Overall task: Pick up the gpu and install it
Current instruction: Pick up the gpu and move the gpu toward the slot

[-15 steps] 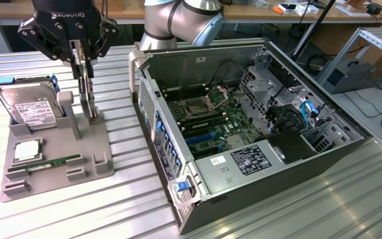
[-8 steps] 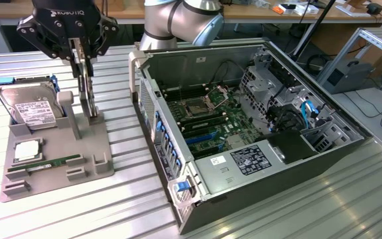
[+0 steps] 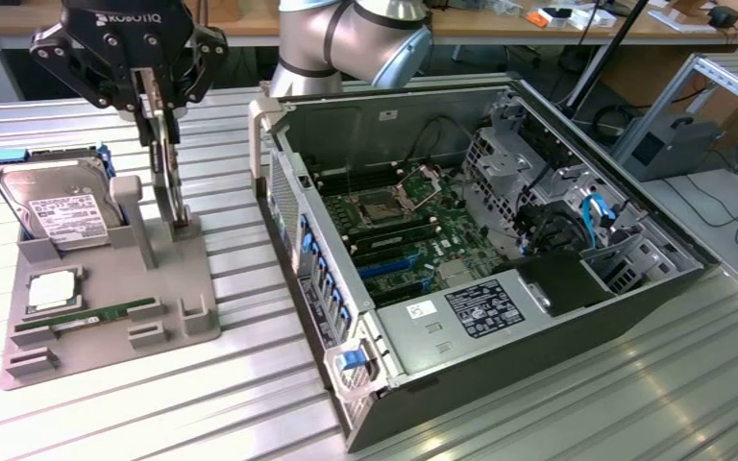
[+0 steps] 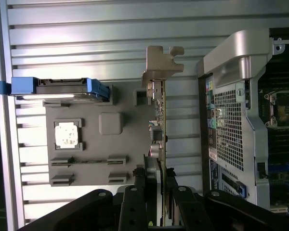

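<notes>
the gripper (image 3: 161, 120) hangs over the grey fixture (image 3: 189, 298) that lies on the slatted table at the exterior view's left. its fingers (image 4: 150, 185) are closed on the gpu (image 3: 170, 178), one pad on each flat face, so the jaws stand narrow with the thin card between them. the gpu stands upright and edge-on, and its lower end is at the fixture's holder. i cannot tell if it is resting in the slot or is already a little above it. in the wrist view the silver bracket (image 4: 161, 62) is at the end of the card that is far from the fingers.

the computer case (image 3: 676, 274) lies open just beside the fixture, with the motherboard (image 3: 402, 216) facing up. the hard drive (image 3: 68, 206) sits in its blue holder on the other side of the fixture.

in my judgement, several things can go wrong from here. the grip is on one end of a long flat card, so the card can swing or slip between the pads if the arm moves fast. if the lower edge is in the slot, a lift that is not straight can jam it and drag the fixture. on the way, the bracket may hit the case wall. inside, the blue cable (image 3: 590, 213) is near, and a small tilt can make the card miss the slot.
</notes>
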You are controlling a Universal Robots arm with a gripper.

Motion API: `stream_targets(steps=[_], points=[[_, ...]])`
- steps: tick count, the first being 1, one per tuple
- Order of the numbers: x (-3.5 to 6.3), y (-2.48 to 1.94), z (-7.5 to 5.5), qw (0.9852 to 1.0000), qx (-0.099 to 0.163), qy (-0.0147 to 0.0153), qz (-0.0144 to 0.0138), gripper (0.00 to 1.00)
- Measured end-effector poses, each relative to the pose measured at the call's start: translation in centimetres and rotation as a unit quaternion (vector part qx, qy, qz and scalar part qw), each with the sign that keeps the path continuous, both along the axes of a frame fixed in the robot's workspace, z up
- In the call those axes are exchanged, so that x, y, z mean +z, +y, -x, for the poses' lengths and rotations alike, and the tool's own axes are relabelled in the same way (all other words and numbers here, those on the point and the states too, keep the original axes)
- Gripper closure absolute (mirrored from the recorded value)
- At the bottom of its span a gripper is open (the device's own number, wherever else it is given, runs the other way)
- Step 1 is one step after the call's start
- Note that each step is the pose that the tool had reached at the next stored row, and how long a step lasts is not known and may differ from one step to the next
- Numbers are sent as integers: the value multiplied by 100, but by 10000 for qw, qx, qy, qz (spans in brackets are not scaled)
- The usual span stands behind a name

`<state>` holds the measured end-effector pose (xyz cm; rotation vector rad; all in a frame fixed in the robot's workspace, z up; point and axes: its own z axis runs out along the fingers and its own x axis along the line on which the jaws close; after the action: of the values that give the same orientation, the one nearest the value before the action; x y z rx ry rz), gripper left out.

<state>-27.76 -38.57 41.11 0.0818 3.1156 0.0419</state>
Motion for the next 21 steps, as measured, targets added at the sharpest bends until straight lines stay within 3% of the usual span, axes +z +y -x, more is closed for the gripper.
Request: stream_targets(steps=[21], points=[[100, 0, 0, 10000, 0, 0, 0, 73]])
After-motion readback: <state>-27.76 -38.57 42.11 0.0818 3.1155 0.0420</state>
